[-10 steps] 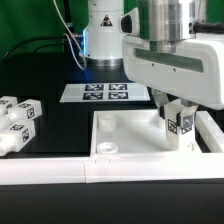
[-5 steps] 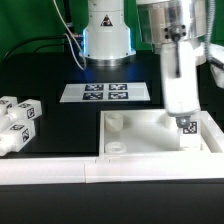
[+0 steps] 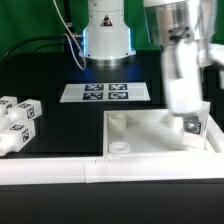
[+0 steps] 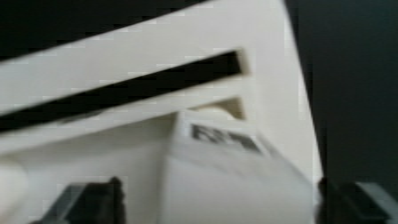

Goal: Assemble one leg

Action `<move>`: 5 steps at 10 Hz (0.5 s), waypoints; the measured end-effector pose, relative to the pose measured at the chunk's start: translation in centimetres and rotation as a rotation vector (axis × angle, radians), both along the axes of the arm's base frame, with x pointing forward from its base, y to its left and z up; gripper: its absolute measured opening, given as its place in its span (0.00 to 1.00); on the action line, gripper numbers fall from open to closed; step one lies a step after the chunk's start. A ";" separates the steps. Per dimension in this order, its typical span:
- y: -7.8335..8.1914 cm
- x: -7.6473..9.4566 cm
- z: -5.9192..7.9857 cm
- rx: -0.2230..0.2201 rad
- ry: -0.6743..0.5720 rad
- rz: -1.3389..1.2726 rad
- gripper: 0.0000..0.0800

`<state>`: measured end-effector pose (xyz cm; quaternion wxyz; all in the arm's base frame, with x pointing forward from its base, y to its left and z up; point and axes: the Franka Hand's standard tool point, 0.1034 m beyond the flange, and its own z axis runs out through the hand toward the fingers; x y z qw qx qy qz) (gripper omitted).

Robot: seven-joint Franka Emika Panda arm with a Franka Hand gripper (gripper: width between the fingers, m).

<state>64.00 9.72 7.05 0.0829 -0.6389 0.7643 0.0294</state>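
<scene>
My gripper is over the front corner of the white panel on the exterior view's right. It is open around a white leg with a black-and-white tag, which stands in that corner and looks slightly tilted. In the wrist view the leg is between my two dark fingertips, with the gripper open around it and the panel's wall behind. Several spare legs lie at the exterior view's left.
The marker board lies on the black table behind the panel. A white rail runs along the front edge. The robot's base stands at the back.
The gripper has turned about its vertical axis with the leg between its open fingers. The panel has shifted toward the exterior view's right. The leg's tag now looks tilted.
</scene>
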 end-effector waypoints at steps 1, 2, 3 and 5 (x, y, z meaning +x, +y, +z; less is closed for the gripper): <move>0.7 0.1 0.1 -0.022 -0.047 0.239 0.77; 0.9 0.0 0.0 -0.031 -0.064 0.376 0.77; 0.7 0.1 0.0 -0.036 -0.070 0.412 0.80; 0.6 0.1 0.0 -0.050 -0.091 0.549 0.81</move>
